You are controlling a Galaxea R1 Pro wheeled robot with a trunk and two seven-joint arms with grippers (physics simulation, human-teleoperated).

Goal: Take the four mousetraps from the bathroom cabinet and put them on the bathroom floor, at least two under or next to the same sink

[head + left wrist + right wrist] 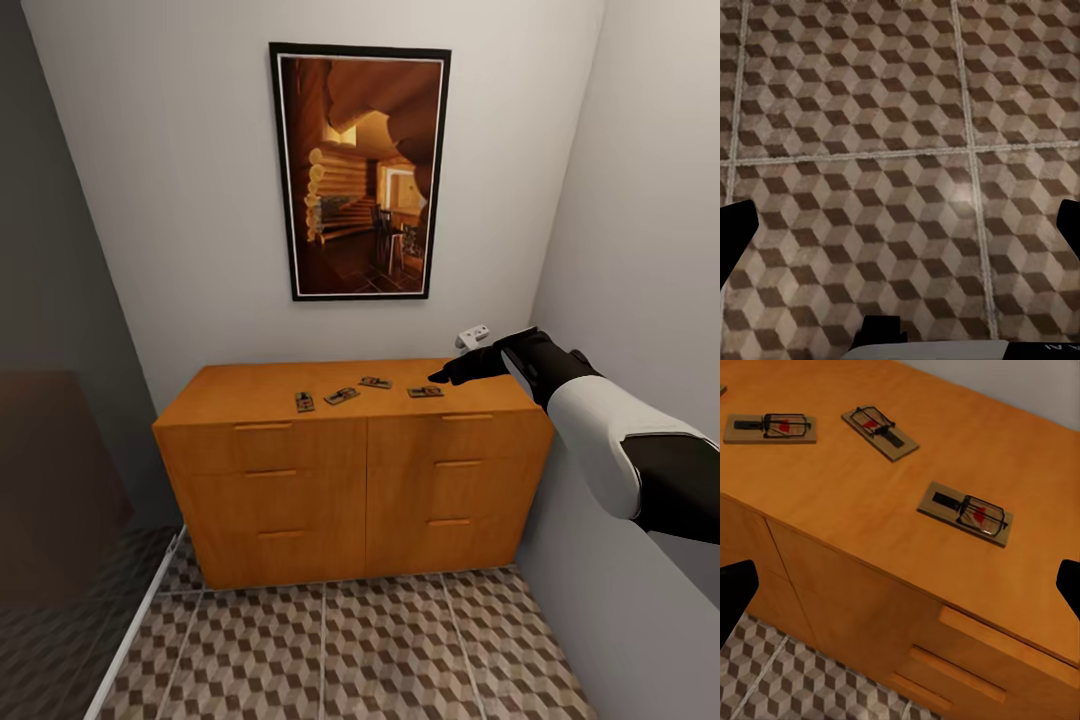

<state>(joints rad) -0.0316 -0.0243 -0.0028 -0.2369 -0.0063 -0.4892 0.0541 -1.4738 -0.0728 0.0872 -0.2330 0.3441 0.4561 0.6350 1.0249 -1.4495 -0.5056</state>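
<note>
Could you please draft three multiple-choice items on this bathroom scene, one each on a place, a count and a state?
1. Where do the mousetraps lie?
A. on the floor tiles
B. on top of the cabinet
C. inside an open drawer

2. How many mousetraps are on the cabinet top in the head view?
A. two
B. three
C. four

3. What state is the right gripper in?
A. open, holding nothing
B. shut on a mousetrap
C. shut on a drawer handle

Answers:
1. B: the mousetraps rest on the flat top of the cabinet, whose drawers are all closed.
2. C: four traps sit in a loose row there.
3. A: the right gripper has its fingers spread wide at the edges of the right wrist view, with the nearest trap lying free on the wood.
</note>
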